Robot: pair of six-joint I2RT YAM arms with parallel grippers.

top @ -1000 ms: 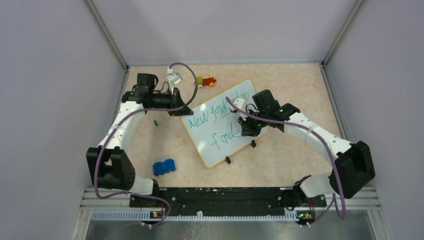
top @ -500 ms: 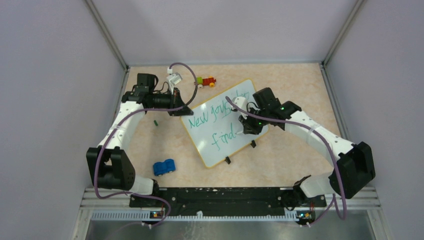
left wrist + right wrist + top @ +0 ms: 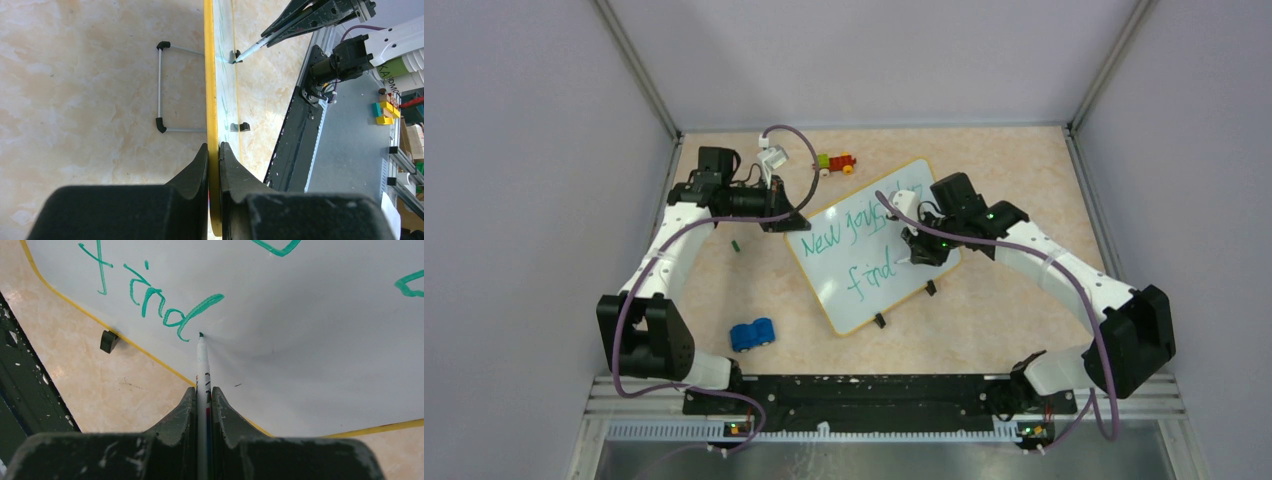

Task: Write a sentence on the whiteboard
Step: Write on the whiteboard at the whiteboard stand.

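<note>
While the left pincer (image 3: 213,147) is clamped on the yellow rim of the whiteboard (image 3: 874,250), which lies askew near the middle of the table (image 3: 724,290), the right pincer (image 3: 202,392) grips a marker (image 3: 201,360), its green tip against the board just past "find" in the sentence (image 3: 829,240).

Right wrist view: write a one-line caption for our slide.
Right hand grips a green marker, tip beside "find" on the whiteboard.
</note>
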